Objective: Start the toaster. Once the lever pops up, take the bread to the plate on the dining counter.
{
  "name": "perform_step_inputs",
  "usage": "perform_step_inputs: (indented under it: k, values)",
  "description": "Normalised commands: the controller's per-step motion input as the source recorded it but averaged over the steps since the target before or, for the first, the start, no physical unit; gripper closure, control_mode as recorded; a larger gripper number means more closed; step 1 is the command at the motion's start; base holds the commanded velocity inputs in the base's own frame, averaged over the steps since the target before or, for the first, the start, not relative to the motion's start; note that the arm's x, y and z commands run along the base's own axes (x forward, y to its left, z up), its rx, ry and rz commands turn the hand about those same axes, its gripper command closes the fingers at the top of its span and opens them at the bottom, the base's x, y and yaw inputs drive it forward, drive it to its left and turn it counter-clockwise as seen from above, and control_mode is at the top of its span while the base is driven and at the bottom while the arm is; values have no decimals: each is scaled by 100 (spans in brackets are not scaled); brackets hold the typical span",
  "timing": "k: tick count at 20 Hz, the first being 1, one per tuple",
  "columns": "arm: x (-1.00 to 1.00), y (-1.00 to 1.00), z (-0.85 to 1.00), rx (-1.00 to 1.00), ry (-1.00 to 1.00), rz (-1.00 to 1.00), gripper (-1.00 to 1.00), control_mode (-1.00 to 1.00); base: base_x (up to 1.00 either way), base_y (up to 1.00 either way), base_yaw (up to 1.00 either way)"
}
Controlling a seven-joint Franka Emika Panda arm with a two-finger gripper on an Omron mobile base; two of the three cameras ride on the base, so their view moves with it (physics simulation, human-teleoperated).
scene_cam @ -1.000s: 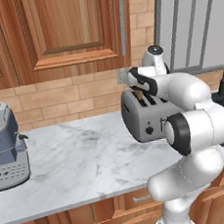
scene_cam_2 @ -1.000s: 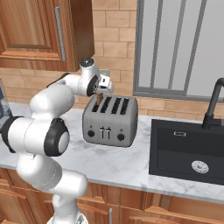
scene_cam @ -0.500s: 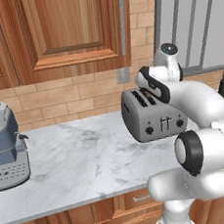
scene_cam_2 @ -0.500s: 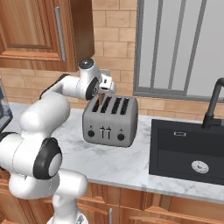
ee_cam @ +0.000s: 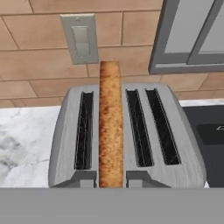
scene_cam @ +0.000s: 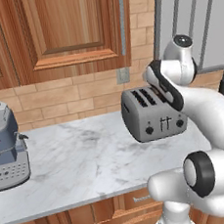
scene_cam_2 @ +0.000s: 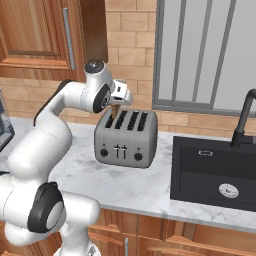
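Observation:
The grey toaster (scene_cam: 153, 114) (scene_cam_2: 125, 140) (ee_cam: 61, 144) stands on the marble worktop against the brick wall. Its dark lever (scene_cam_2: 118, 150) (scene_cam: 164, 123) sits on the front face beside a round black knob. The bread (ee_cam: 110, 131) (scene_cam_2: 114, 112), a brown slice seen edge-on, hangs upright just above the toaster's second slot from the left. My gripper (scene_cam_2: 116, 106) is shut on the bread from above. My fingertips are on either side of the bread in the hand view. The plate and the dining counter are out of view.
A blue-grey coffee machine (scene_cam: 4, 146) stands at the left of the worktop (scene_cam: 84, 156). A black sink (scene_cam_2: 215, 170) with a dark faucet (scene_cam_2: 245, 117) lies right of the toaster. Wooden cabinets (scene_cam: 75, 29) hang overhead, and a wall outlet (ee_cam: 81, 38) is behind the toaster.
My arm's elbow has swung round and lower while the hand has stayed over the toaster with the bread in it. The toaster has not moved.

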Motion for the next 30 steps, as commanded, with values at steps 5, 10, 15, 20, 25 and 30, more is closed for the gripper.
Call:
perform_step_inputs:
  k: [5, 10, 15, 20, 25, 30]
  values:
    - [-65, -4, 20, 0, 0, 0, 100, -100, 0, 0, 0]
    - [-67, -1, 21, 0, 0, 0, 100, -100, 0, 0, 0]
    - [-46, 0, 5, 0, 0, 0, 100, -100, 0, 0, 0]
    - [-53, 0, 9, 0, 0, 0, 100, -100, 0, 0, 0]
    - [-38, 0, 3, 0, 1, 0, 100, -100, 0, 0, 0]
    - [-22, 0, 0, 0, 0, 0, 100, -100, 0, 0, 0]
